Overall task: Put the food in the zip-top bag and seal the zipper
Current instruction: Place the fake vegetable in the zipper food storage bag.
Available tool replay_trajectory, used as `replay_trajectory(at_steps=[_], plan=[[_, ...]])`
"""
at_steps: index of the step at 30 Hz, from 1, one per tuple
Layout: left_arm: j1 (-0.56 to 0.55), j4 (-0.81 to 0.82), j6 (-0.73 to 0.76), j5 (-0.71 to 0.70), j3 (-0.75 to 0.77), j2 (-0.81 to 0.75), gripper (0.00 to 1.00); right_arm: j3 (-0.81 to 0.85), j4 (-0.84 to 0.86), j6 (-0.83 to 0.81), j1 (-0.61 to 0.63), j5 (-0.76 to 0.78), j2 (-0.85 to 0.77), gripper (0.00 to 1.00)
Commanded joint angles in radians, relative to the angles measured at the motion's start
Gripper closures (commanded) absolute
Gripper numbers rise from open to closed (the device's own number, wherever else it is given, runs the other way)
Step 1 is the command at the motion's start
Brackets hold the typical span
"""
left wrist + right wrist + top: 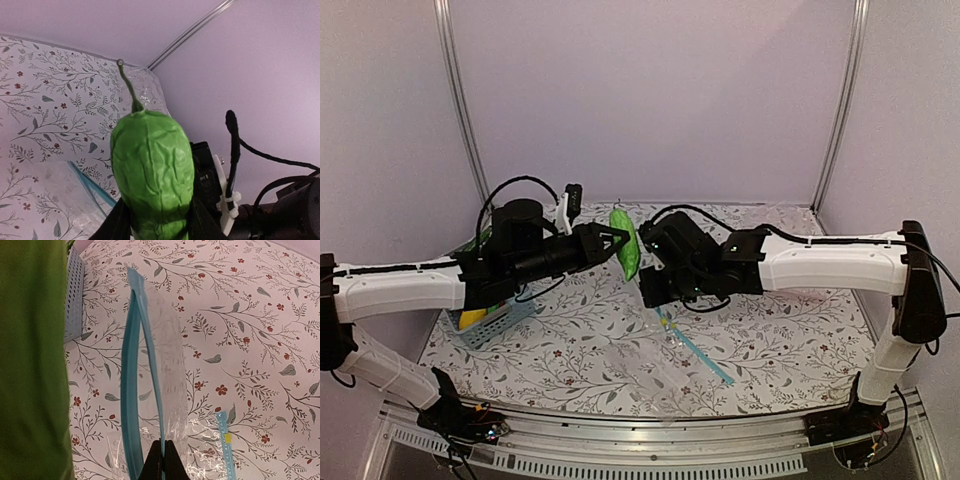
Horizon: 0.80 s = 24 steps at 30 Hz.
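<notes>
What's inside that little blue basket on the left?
A yellow piece shows in the near corner of the basket. The left arm hangs over the rest, so whatever else lies inside is hidden.

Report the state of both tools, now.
The left tool is shut on the green food.
The right tool is shut on the bag, at its mouth.
</notes>
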Motion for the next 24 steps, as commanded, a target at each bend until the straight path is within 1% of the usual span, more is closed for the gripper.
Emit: replay_trajectory(at_steps=[1,11,16,20,24], plan=[[-0.029,0.107,0.087,-0.096,-0.052,-0.001,0.68,0.025,-0.008,0.024,0.002,-0.039,-0.027,1.00],[-0.076,0.177,0.192,-0.215,-0.075,0.049,0.68,0.049,-0.013,0.033,0.001,-0.091,-0.042,1.00],[-0.117,0.229,0.284,-0.301,-0.098,0.069,0.68,0.056,-0.019,0.041,0.001,-0.114,-0.061,1.00],[-0.127,0.274,0.310,-0.329,-0.133,0.070,0.68,0.055,-0.019,0.044,0.002,-0.121,-0.077,1.00],[-0.139,0.277,0.336,-0.357,-0.147,0.074,0.68,0.053,-0.018,0.047,0.000,-0.123,-0.090,1.00]])
